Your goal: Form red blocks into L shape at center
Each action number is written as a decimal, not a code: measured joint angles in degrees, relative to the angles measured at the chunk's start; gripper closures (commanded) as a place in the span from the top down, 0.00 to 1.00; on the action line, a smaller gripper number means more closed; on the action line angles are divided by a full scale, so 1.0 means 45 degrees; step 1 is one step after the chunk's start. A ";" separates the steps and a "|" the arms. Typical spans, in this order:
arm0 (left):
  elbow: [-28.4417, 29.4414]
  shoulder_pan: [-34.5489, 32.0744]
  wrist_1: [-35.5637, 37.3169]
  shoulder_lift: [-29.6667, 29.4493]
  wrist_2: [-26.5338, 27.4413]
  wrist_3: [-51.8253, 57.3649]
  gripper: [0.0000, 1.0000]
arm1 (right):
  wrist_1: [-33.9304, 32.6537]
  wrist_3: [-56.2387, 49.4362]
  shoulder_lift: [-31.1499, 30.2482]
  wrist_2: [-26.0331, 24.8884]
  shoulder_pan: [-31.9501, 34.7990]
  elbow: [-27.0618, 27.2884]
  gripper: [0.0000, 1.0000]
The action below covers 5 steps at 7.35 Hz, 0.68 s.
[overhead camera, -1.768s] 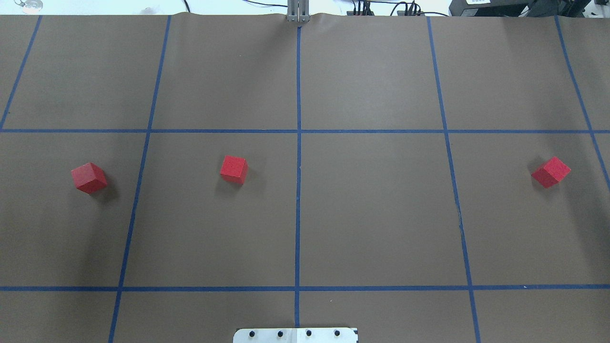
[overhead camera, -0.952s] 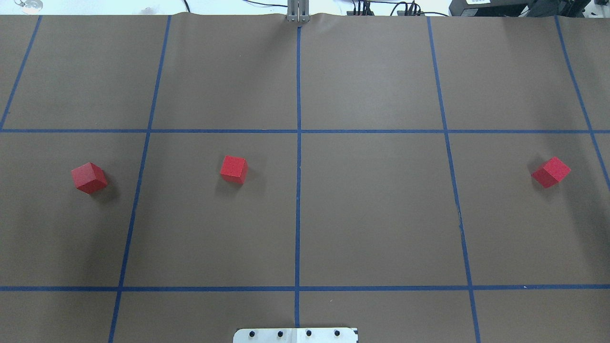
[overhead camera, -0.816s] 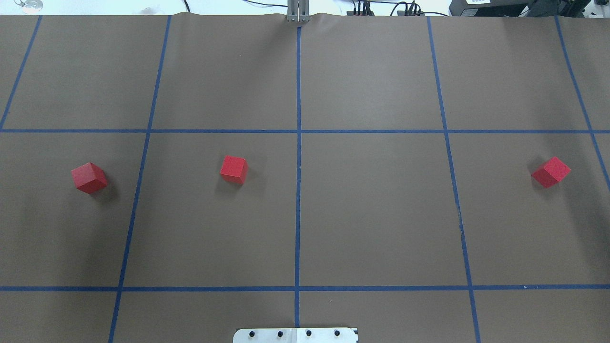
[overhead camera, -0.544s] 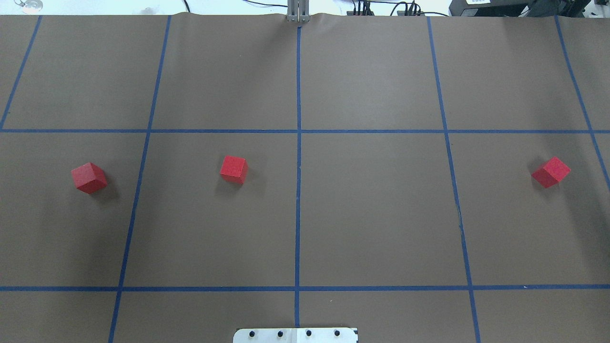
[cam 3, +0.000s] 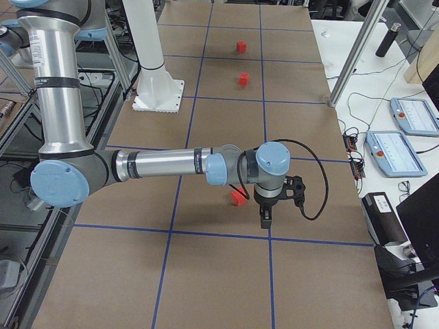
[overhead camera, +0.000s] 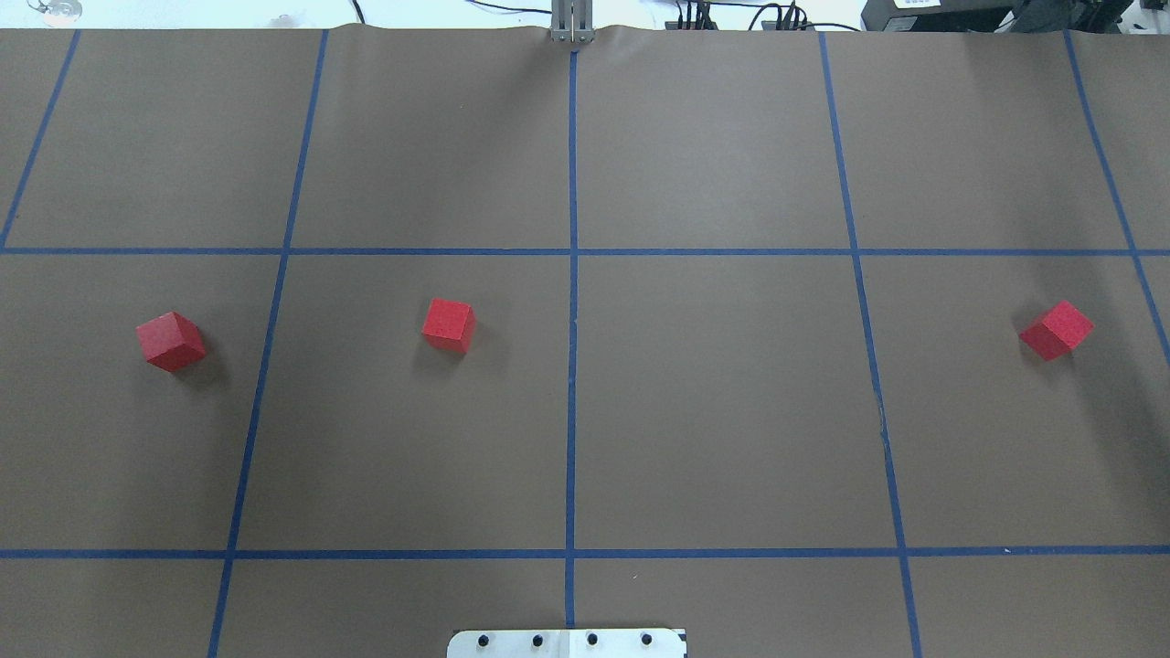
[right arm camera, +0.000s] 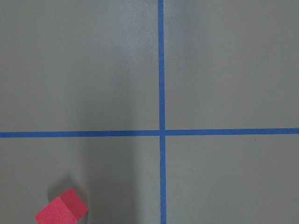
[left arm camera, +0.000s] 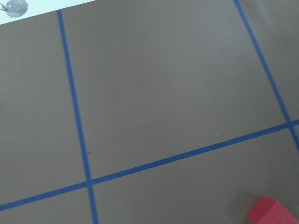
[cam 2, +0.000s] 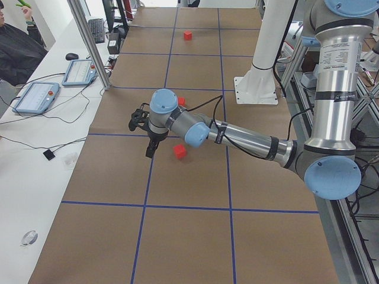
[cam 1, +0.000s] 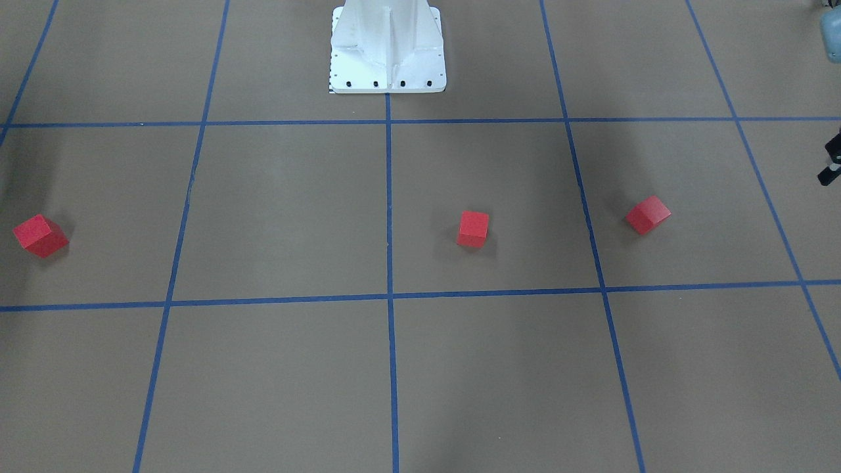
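Left claw (cam 2: pixel 150 151) hangs high and only looks beside the left block (cam 2: pixel 179 151), at its 9 o'clock in the left side view. Right claw (cam 3: pixel 265 221) hangs at 4 o'clock of the right block (cam 3: pixel 238 197) in the right side view. Neither seems to touch its block, though those views are small. I cannot tell whether either claw's jaws stand apart or together.

From overhead, all three sit on the paper (overhead camera: pixel 731 411), well apart. The mid block (overhead camera: pixel 449 324) is near the centre (overhead camera: pixel 573 251), at its 8 o'clock. The left block is far out toward 9, the right block far out toward 3. No L is begun.

Risks, as I judge: the outer two sit turned against the tape lines (overhead camera: pixel 430 251), so jaws closing across corners could spin or squirt one away. Both claws heading for the centre at once could clash. Setting one block against another may shove the first out of line.

Hidden: the overhead view shows no claw. The front view shows only a dark sliver (cam 1: pixel 831 161) at its 3 o'clock edge. Each wrist view cuts its block at the bottom edge and shows no fingers.
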 measured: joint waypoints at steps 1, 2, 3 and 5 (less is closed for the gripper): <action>-0.0310 0.1008 -0.0049 -0.0456 0.0148 -0.1666 1.00 | 0.0011 0.0279 0.0001 0.0049 -0.0090 0.0016 0.99; -0.0458 0.2107 0.0018 -0.1214 0.0308 -0.3491 1.00 | 0.0022 0.0462 0.0003 0.0096 -0.0161 0.0068 0.99; -0.0511 0.3174 0.0168 -0.2048 0.0586 -0.5148 1.00 | 0.0014 0.0587 0.0007 0.0147 -0.0221 0.0122 0.99; -0.0525 0.5523 0.1913 -0.4366 0.2165 -0.8191 1.00 | -0.0001 0.1039 0.0017 0.0265 -0.0455 0.0177 0.99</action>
